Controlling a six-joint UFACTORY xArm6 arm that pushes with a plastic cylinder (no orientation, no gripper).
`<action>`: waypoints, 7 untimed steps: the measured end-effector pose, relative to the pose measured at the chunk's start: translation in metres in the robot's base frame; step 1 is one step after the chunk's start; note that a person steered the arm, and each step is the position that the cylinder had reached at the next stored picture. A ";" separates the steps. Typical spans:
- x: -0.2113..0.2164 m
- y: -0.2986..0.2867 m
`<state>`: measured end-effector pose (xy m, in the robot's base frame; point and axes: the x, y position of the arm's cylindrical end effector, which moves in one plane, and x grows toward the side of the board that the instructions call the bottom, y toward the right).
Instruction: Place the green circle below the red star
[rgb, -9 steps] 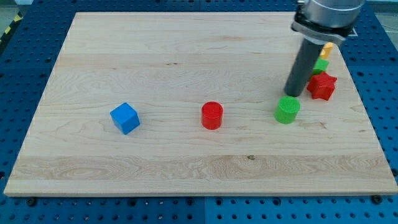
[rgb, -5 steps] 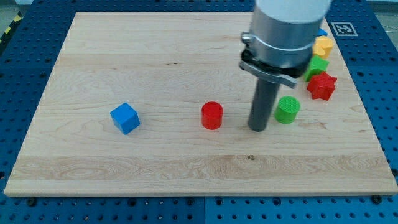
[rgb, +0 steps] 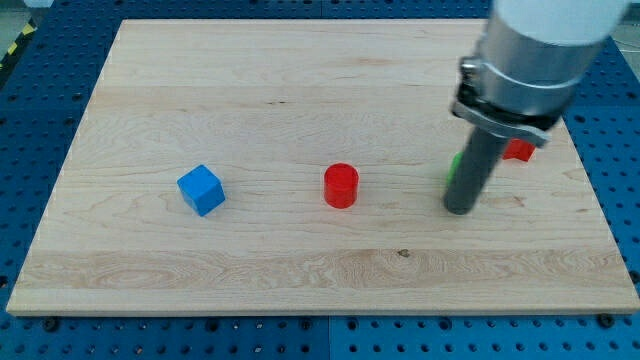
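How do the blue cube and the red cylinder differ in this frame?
The blue cube has flat faces and sharp corners and is turned with an edge toward the view's bottom; the red cylinder is round and stands upright on its flat end. The cube sits nearer the view's left, the cylinder nearer the middle and closer to my tip. Both stand alone on the wooden board, touching nothing, at about the same height in the view.

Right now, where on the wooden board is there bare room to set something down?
The wooden board is bare across the view's top left and along the bottom. A wide gap separates the blue cube and red cylinder. It is crowded at the right, where my tip hides most of the green block near the red star.
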<state>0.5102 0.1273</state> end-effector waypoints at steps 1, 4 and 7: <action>-0.023 -0.003; -0.051 0.035; -0.062 -0.146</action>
